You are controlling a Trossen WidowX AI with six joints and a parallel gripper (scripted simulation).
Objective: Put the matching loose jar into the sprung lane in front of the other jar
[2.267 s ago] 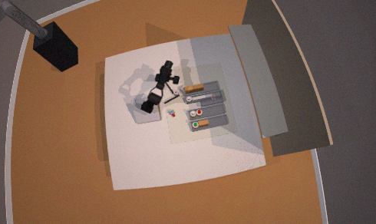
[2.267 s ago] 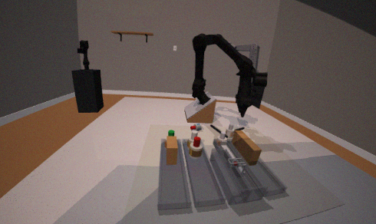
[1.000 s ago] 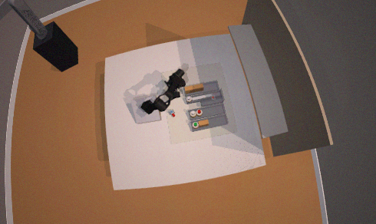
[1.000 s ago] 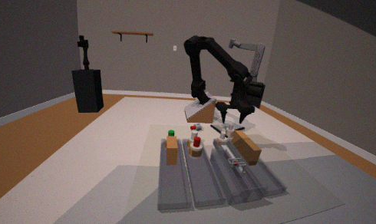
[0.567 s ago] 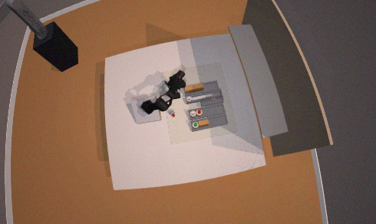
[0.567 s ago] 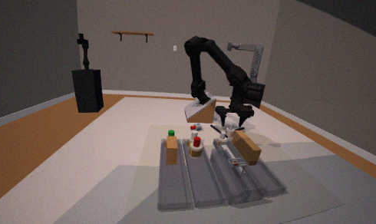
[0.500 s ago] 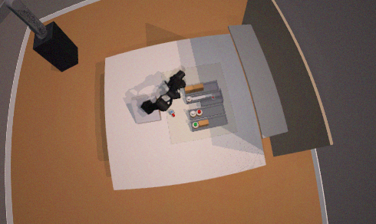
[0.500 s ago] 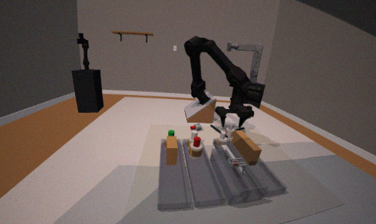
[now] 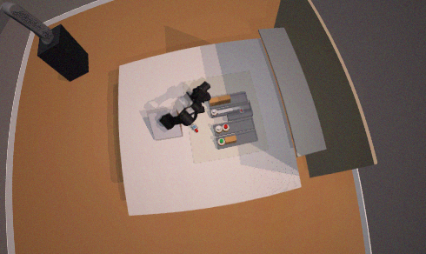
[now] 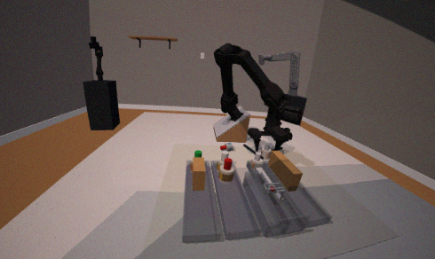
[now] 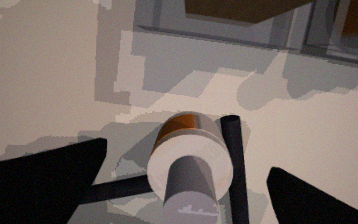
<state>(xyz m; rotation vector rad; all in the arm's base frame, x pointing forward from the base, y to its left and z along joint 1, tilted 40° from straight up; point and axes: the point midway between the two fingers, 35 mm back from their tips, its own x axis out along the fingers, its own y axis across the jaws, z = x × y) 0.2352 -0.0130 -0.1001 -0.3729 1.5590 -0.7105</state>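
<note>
The loose jar [image 11: 190, 142] [image 10: 266, 153] stands upright, with a pale cap, white shoulder and orange-brown label. My gripper [image 11: 188, 161] [image 10: 267, 147] is open, with its fingers on either side of the jar and a gap on each side in the wrist view. The arm hides this jar in the top view. The sprung lane [image 10: 276, 213] holds a similar pale-capped jar [image 9: 214, 112] [image 10: 257, 158] at its front end. The pusher [image 9: 238, 108] [image 10: 272, 188] has a red mark and a long pale rod. The pusher plate is too small to make out.
Two black bars [image 11: 236, 165] [image 11: 122, 188] lie in an angle beside the loose jar. An orange block [image 9: 220, 100] [image 10: 286, 171] stands by the sprung lane. A red-capped jar [image 9: 195, 128] [image 10: 227, 146] lies on its side. Other lanes hold red-capped, white-capped and green-capped jars and another block.
</note>
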